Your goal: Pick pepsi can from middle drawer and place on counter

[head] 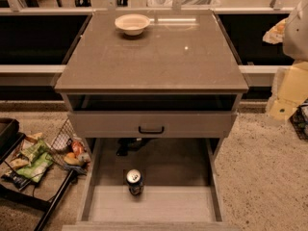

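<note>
While the pepsi can (134, 182) stands upright on the floor of the open middle drawer (163, 203), near its centre, the jaws are only partly in view at the right edge, away from it, so I cannot tell their state.

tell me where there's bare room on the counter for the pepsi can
The counter is bare from the bowl at its back to the front edge; only the bowl's spot is taken. The middle drawer floor is free in front of the pepsi can. The pincer is partly in view at the right edge.
</note>
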`<state>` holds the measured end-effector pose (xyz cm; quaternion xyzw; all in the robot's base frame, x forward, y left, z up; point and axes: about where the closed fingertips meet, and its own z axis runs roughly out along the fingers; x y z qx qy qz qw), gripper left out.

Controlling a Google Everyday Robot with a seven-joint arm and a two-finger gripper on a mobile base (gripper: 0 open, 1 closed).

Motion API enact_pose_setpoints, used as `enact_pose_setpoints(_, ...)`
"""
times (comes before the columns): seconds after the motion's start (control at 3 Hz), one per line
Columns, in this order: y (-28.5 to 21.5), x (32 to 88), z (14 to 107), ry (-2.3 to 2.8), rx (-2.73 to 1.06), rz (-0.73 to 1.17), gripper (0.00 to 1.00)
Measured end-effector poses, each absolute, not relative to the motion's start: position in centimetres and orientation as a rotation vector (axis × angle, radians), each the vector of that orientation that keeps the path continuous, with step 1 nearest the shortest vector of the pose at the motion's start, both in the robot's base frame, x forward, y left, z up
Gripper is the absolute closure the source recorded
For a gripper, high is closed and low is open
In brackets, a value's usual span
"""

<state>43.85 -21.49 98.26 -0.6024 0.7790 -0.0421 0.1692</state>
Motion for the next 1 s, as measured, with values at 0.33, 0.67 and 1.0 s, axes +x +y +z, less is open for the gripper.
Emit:
enact_pose_setpoints(0.33, -21.5, 43.8, 98.3, 2.214, -1.712, -0.12, 0.0)
enact_pose_setpoints(0.67, -21.5, 44.4, 97.8, 2.191, -1.693, -0.105, 0.0)
enact_pose_setpoints(1.0, -21.4, 44.8, 96.8, 2.171, -1.69, -0.075, 0.0)
